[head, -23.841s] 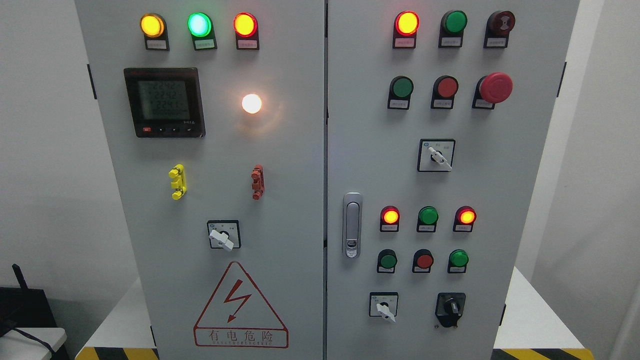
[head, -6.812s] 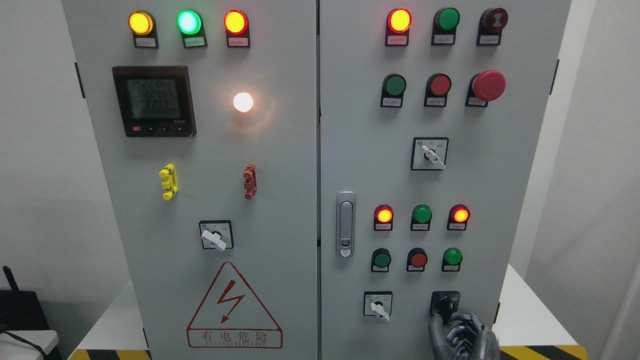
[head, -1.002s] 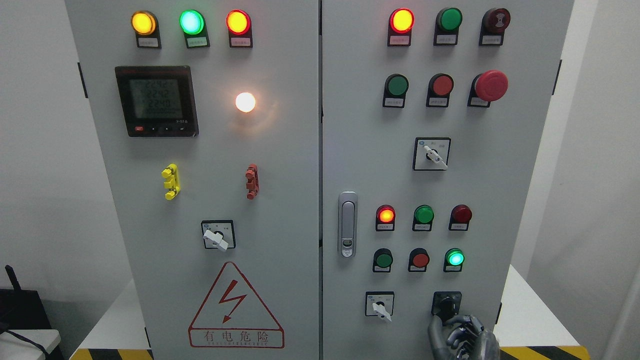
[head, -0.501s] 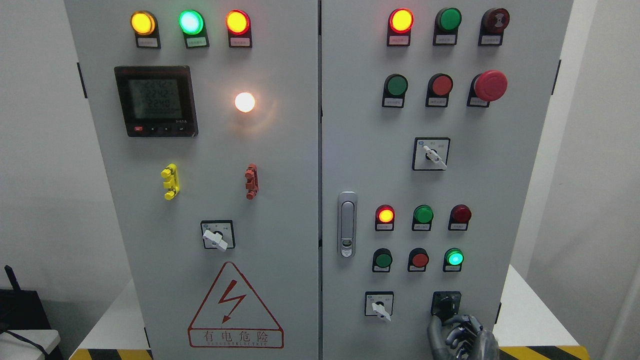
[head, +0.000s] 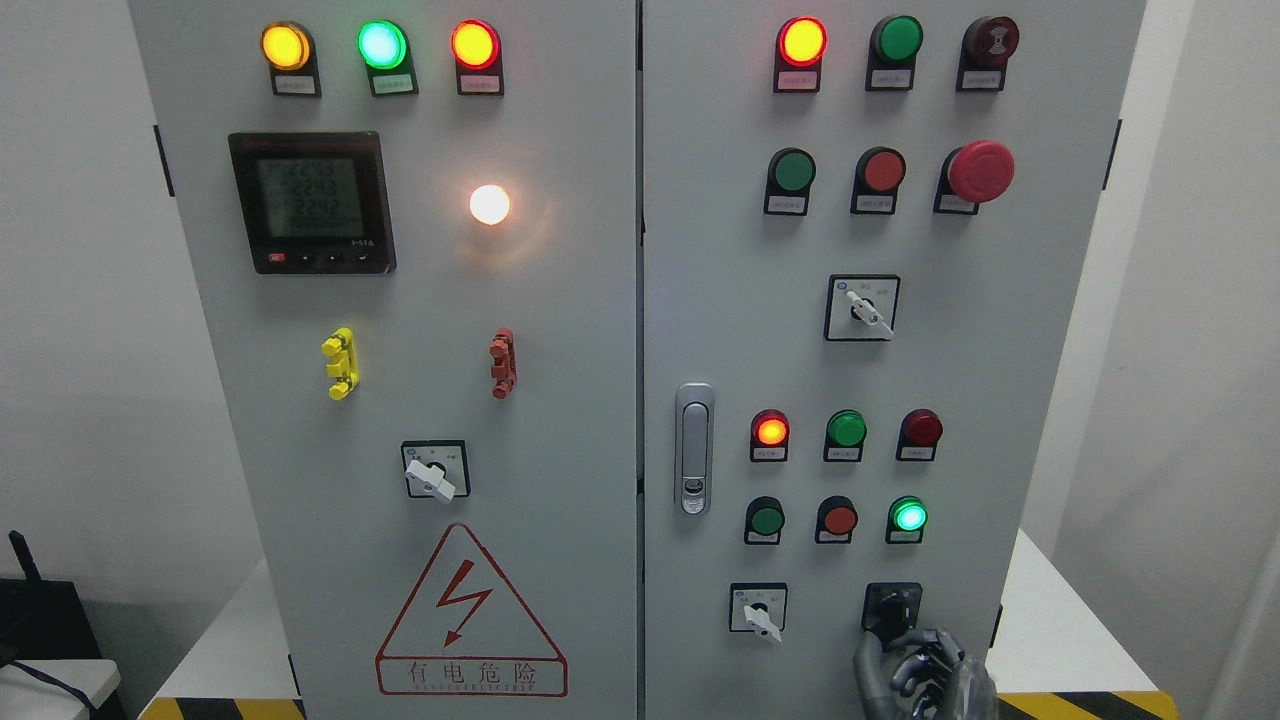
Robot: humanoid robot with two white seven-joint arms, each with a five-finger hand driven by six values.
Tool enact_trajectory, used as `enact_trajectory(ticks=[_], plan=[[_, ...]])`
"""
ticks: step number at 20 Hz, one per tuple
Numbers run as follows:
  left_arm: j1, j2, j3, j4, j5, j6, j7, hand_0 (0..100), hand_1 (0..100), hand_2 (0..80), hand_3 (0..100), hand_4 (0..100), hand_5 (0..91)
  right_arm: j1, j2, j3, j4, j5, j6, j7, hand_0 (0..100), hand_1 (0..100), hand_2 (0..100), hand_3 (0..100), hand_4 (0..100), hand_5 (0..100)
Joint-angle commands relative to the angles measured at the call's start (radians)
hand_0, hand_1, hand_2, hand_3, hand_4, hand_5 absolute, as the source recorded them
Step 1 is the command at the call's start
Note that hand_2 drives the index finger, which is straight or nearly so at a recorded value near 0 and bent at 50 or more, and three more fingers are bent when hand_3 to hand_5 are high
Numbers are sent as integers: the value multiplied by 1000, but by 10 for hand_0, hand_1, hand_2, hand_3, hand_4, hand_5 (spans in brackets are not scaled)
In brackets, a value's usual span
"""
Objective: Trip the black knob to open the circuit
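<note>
Black knob [head: 889, 612]: rotary selector on a square black base plate, at lower right of the right-hand cabinet door [head: 720, 300], below the lit green lamp [head: 909, 516] and well right of the small white-handled selector [head: 760, 610]. Handle dark, pointing down and to the left; lower edge partly hidden by fingertips. Right hand [head: 920, 672]: grey, metallic, entering from the bottom edge right of the middle; fingers [head: 905, 640] curled, the uppermost tips touching the knob's lower part. Firm grasp or mere contact: cannot tell. Left hand out of frame.

Row above the green lamp: red lamp [head: 770, 430] lit, green lamp [head: 846, 429] unlit, red lamp [head: 921, 428] dark. Upper right: red mushroom push-button [head: 980, 171]. Door handle [head: 694, 449]: silver, upright, at the door's left edge.

Left-hand door [head: 560, 400]: three lit lamps at top, digital meter [head: 311, 203] with pale display, glowing white lamp [head: 489, 204], red triangular hazard sign [head: 470, 620] at bottom.
</note>
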Motion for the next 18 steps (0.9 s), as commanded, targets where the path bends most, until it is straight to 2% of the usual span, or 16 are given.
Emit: enact_trajectory(ticks=[1, 18], plan=[[-8, 0, 0, 0, -32, 0, 1, 120, 389, 0, 0, 0, 0, 0, -3, -2, 1, 6, 1, -2, 401, 759, 522, 889, 910, 947], [-8, -1, 0, 0, -34, 0, 1, 120, 389, 0, 0, 0, 0, 2, -9, -2, -1, 14, 1, -2, 396, 766, 515, 886, 908, 945]])
